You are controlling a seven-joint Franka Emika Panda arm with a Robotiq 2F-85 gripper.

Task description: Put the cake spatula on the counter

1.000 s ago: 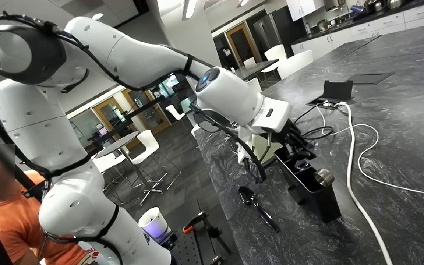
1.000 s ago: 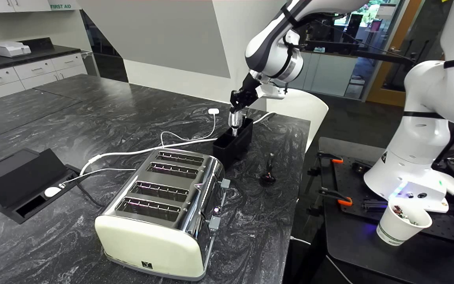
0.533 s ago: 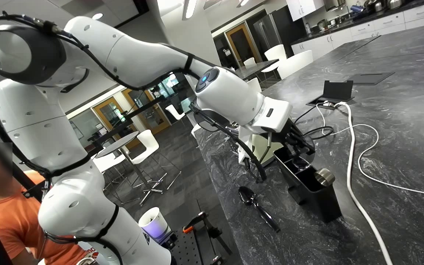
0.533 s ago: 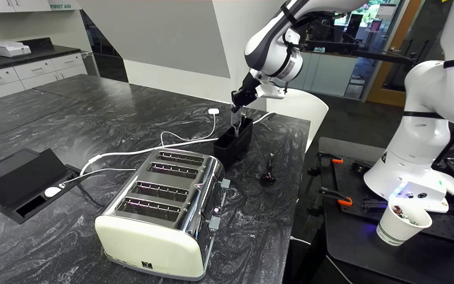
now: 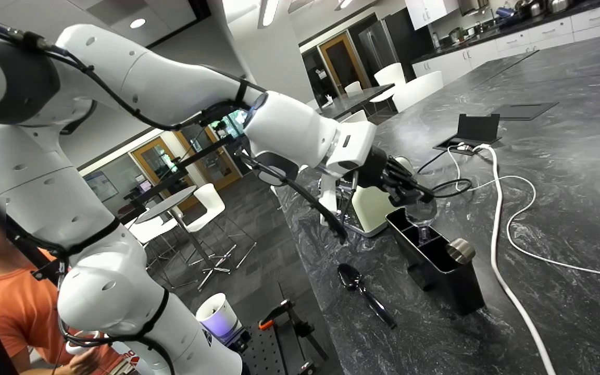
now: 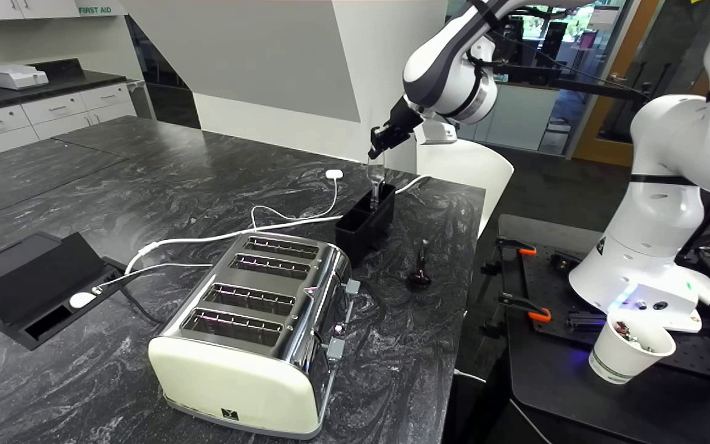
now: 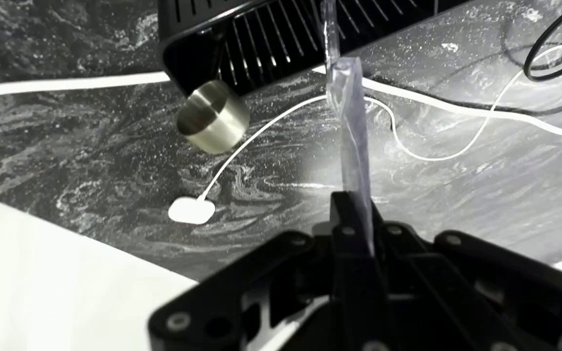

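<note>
- Since the holder (image 5: 443,289) seems made to stand utensils upright, the cake spatula (image 5: 421,213) stands blade-up in it in an exterior view, top in my jaws.
- In an exterior view, its handle (image 6: 375,196) dips inside that holder, so I'd lift before laying it on the counter (image 6: 401,345).
- In the wrist view, my narrowed jaws pinch the clear blade (image 7: 354,131) flatwise, likely for steadiness.

- Wall (image 6: 256,55): grey above, white below.
- Ceiling (image 5: 167,18): lit strip (image 5: 269,11); round recessed lamp (image 5: 137,23).
- Floor (image 5: 248,250): dark grey, tile-patterned.
- Round table (image 5: 166,204): single pedestal; white chairs (image 5: 208,200) beside it.
- Door (image 5: 342,61): wood-framed, glazed.
- Window (image 6: 577,21): daylit, greenish view.
- Cabinets (image 6: 53,117): white, bar-handled, dark-topped.
- Sign (image 6: 95,10): green lettering, "FIRST AID".
</note>
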